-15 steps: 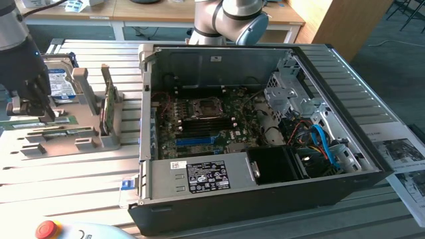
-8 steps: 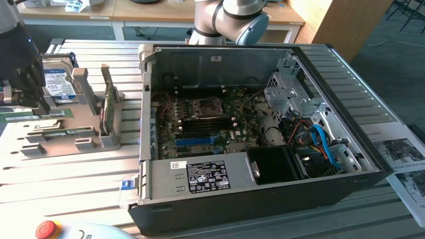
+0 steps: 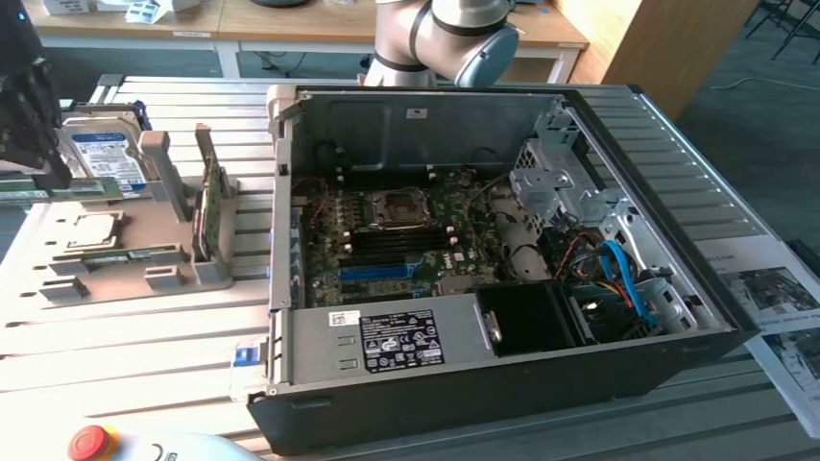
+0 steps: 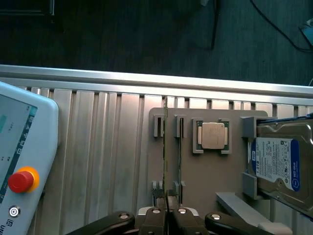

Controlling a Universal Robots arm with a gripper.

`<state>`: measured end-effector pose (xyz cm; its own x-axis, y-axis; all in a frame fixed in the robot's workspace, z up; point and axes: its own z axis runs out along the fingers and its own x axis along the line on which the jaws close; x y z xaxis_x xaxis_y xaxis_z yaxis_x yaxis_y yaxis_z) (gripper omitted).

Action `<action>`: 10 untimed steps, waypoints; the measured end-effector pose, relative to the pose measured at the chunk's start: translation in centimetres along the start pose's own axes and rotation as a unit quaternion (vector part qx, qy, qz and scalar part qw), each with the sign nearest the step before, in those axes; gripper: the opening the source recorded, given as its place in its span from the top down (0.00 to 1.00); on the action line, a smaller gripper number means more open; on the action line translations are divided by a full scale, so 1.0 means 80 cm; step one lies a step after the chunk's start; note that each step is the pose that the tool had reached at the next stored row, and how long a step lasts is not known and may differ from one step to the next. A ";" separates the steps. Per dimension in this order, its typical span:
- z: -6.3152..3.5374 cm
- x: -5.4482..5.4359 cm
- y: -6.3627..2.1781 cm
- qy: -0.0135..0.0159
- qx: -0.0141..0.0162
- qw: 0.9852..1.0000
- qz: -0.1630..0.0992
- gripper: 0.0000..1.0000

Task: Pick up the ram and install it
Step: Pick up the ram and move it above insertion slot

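UR arm [image 3: 448,34] stands behind the open PC case [image 3: 423,125]. Only its shoulder joints are in frame; the links from there to the wrist are cut off.

In the exterior view the gripper [image 3: 54,175] comes down over the grey holder tray [image 3: 77,279], on the tray's side away from the case, pointing down w/ a slight tilt. Its upper body runs out of frame.

The wrist view looks straight down on the tray [image 4: 195,186]. There the gripper [image 4: 167,214] has its fingers [image 4: 159,223] pinched together on the ram [image 4: 166,147], seen edge-on as a thin line over the tray.

In the exterior view the ram [image 3: 84,190] is a level green strip under the fingertips, above the tray. It's fully clear of its slot.

Also on the tray:
- A second RAM stick [image 4: 180,147] sits in the slot just beside the held one, lying low on the tray in the exterior view [image 3: 129,257].
- The CPU [image 4: 212,135] sits in its pocket next to that.
- The hard drive [image 4: 276,164] is at the tray's end, partly cut off by the frame edge.

A teach pendant [image 4: 19,147] w/ red e-stop button [image 4: 20,181] lies on the slatted alu table [image 4: 107,147], apart from the tray and only partly in frame.
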<state>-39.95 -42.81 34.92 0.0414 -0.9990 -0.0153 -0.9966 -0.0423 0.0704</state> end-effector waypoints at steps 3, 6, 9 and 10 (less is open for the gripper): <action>-0.035 -0.001 0.003 0.000 -0.003 1.000 0.000 0.88; -0.050 -0.001 0.003 0.000 -0.004 1.000 0.000 0.88; -0.063 -0.001 0.004 0.000 -0.005 1.000 0.000 0.88; -0.067 -0.001 0.005 0.000 -0.005 1.000 0.000 0.88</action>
<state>-39.95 -42.81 40.31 0.0411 -0.9990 -0.0157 -0.9959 -0.0423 0.0801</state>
